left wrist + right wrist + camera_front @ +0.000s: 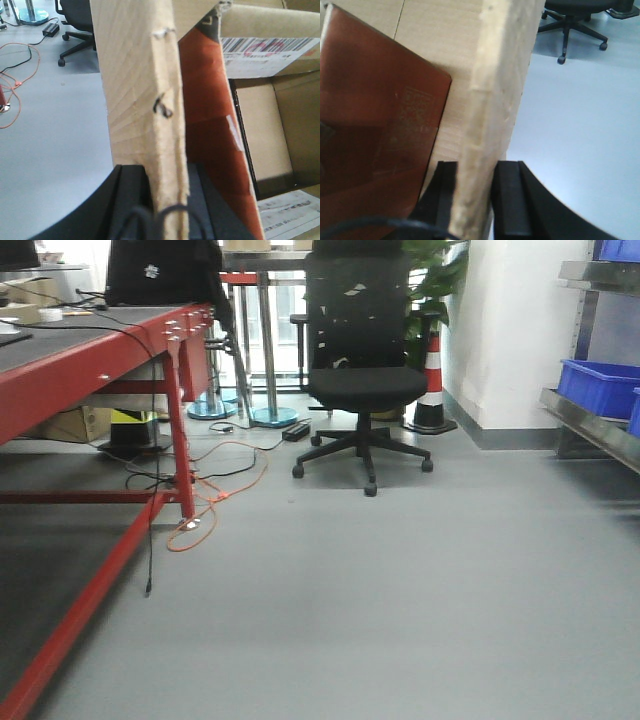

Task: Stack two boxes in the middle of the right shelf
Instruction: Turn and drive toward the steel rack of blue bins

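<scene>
Both wrist views are filled by a brown cardboard box. In the left wrist view its upright wall (137, 75) runs between the jaws, and my left gripper (167, 172) is shut on the wall's raw edge. Right of that wall are a red-brown sheet (210, 100) and an open carton with a barcode label (265, 50). My right gripper (475, 167) is shut on another wall edge (495, 90), with the red-brown sheet (375, 115) to its left. The right shelf (590, 430) shows at the front view's right edge; I cannot tell which level is the middle. Boxes and grippers are outside the front view.
Blue bins (600, 385) sit on the steel shelf. A red-framed table (90, 380) lines the left, with orange cable (215, 500) on the floor beside its leg. A black office chair (365, 370) and a striped cone (432, 390) stand ahead by the white wall.
</scene>
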{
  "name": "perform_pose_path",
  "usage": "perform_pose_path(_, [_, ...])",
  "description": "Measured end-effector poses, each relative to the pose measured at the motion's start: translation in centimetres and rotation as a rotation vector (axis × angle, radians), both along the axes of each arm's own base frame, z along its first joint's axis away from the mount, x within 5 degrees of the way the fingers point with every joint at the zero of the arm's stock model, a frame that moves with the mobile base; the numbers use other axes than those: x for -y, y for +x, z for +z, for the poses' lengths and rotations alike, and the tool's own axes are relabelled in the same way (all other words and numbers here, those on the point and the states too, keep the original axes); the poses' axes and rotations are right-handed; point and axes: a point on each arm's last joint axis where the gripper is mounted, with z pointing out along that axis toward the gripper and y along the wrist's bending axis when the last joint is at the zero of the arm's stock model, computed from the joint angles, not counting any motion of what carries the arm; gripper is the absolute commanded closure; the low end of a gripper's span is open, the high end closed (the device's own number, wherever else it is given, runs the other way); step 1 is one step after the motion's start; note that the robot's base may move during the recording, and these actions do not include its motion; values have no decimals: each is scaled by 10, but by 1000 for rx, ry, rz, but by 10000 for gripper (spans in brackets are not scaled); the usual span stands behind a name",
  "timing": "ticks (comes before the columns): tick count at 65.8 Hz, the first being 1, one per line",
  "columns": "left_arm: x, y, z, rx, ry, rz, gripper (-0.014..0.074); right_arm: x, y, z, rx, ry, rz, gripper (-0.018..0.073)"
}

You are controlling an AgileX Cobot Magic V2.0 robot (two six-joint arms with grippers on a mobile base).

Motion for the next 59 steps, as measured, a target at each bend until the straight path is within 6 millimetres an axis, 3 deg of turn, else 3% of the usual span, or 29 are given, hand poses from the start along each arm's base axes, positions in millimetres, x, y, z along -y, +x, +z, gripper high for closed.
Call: perform_pose_path(59, [0,0,0,1,3,2,708,0,1,0,0,2,1,712])
